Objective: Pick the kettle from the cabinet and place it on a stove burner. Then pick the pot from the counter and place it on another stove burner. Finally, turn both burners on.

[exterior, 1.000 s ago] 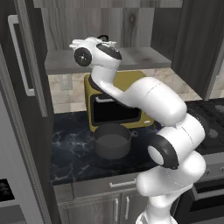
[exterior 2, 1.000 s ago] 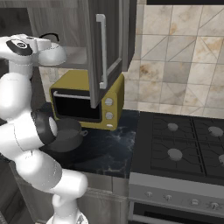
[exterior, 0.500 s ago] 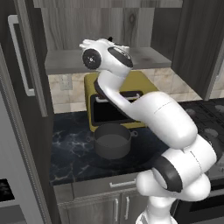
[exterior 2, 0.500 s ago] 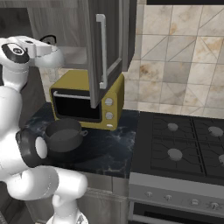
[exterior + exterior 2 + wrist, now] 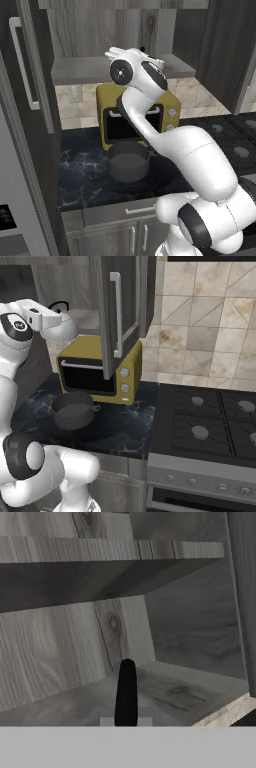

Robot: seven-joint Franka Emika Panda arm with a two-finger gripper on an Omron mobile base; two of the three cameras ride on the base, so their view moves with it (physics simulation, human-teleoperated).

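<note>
Grey wood-grain fills the inside of the cabinet (image 5: pixel 190 632); no brand, label or writing readable anywhere, incl. the yellow microwave (image 5: pixel 100 368).

Gripper (image 5: pixel 126 694) sits up at the cabinet's lower shelf, jaws part-open with a finger on each side of the kettle's handle, its black end rising at the bottom of hand view. A thin black arc shows just behind the hand in right base view, the kettle (image 5: pixel 59 306) handle; kettle's pale body shows beneath it, beside the hand. Can't tell from pics how firmly the fingers pinch that handle.

Cabinet door (image 5: pixel 117 311) stands open w/ its long silver bar handle facing out, hanging over the microwave's right end.

Pot (image 5: pixel 129 160) sits on the counter (image 5: pixel 85 175) in front of the microwave, near the front edge, lidless, upright, apart from the arm.

Cooktop (image 5: pixel 210 421) lies at the counter's right end; its burners (image 5: pixel 200 432) are bare grey caps under black grate bars. Knobs run along the stove's front edge, below the burners.
</note>
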